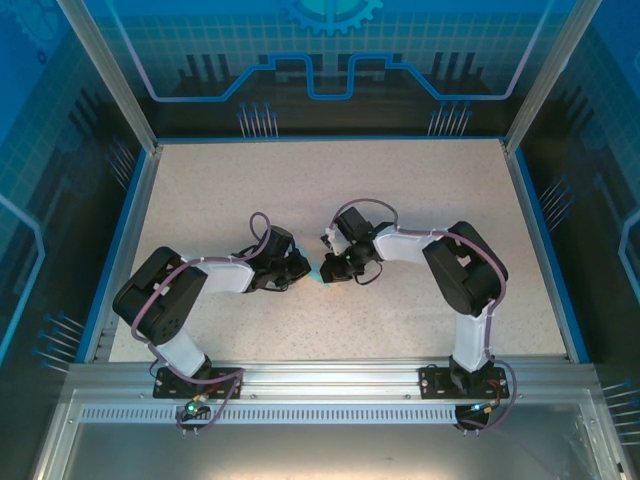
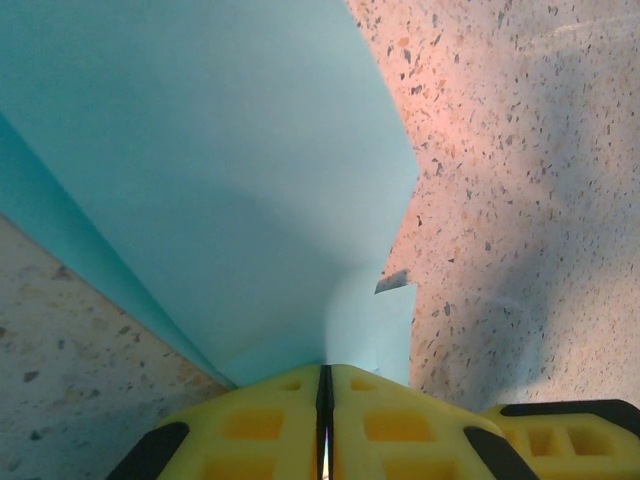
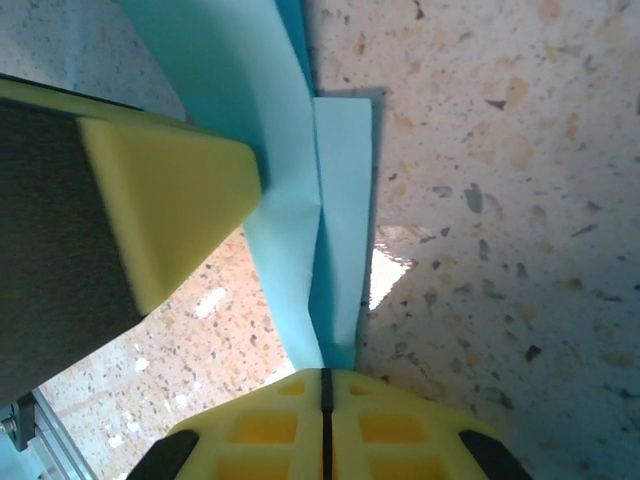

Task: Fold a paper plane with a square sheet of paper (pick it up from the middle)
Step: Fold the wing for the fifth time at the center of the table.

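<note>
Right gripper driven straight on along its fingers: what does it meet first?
The light-blue paper pinched in its own jaws, running straight ahead. A finger of the left gripper sits just beside that line; probably clear, depth uncertain.

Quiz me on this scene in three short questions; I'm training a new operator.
1. True or false: the left gripper is shut on the paper.
2. The paper's colour is: A white; B light blue; C yellow.
3. Fill in: the right gripper is ____ on the same paper.
Key: 1 true; 2 B; 3 shut.
</note>
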`<state>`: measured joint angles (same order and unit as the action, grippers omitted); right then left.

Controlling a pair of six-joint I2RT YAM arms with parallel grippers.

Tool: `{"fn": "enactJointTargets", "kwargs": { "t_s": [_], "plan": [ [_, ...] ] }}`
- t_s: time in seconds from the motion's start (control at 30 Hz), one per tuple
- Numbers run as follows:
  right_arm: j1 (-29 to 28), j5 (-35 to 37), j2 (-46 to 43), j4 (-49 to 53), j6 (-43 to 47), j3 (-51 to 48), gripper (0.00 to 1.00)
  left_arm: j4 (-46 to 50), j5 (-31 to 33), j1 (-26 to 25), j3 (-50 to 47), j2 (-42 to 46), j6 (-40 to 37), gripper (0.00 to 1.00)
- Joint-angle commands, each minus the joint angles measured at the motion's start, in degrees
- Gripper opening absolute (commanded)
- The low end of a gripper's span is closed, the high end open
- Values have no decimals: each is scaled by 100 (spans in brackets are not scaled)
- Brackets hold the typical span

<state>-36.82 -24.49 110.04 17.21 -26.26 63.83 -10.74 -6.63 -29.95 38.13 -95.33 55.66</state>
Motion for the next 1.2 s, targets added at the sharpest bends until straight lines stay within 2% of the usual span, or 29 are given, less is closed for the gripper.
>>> {"fn": "enactJointTargets", "kwargs": {
  "t_s": [0.0, 0.5, 0.7, 0.87, 1.17],
  "plan": [
    [-131, -62, -355, 221, 134, 13, 7, 492, 294, -4, 37, -179, 107, 9],
    [-18, -6, 170, 99, -10, -291, 6, 494, 284, -7, 28, -166, 97, 9],
    [17, -165, -254, 76, 38, -443, 7, 492, 278, -8, 37, -179, 86, 9],
    [-130, -242, -597, 142, 64, -195, 7, 496, 277, -5, 54, -168, 94, 9],
    [-171, -172, -12, 42, -2, -219, 7, 512, 258, -4, 81, -187, 90, 9]
  ]
}}
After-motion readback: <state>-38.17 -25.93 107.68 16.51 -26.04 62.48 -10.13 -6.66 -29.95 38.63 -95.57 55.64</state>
